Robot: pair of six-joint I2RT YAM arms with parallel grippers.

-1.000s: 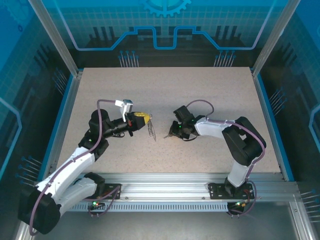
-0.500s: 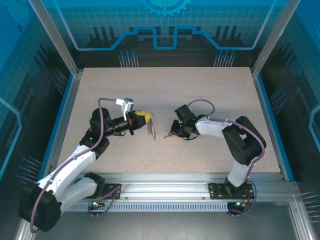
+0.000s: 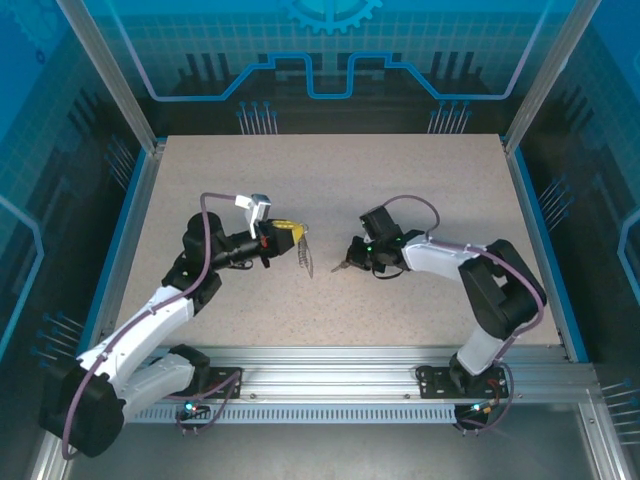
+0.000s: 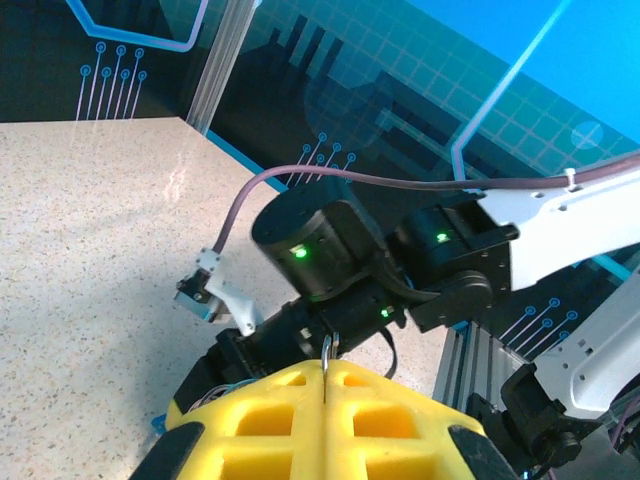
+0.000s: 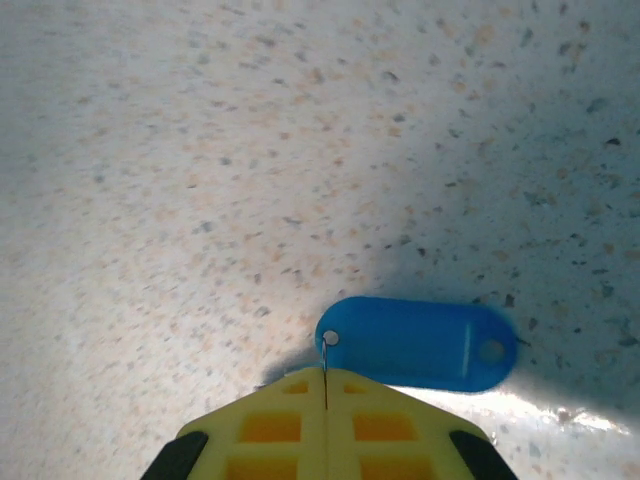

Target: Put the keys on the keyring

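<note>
Key [image 5: 415,345] held up at right gripper [image 5: 325,380] tips, its thin loop pinched between them; left gripper [image 4: 327,375] pinches keyring [image 3: 305,258].

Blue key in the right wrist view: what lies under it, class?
Speckled table shows all round the blue key, so the table is beneath it. The right end effector covers part of its near edge.

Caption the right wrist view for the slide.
Right jaws shut on the ring end of the blue key, just above the speckled table.
</note>
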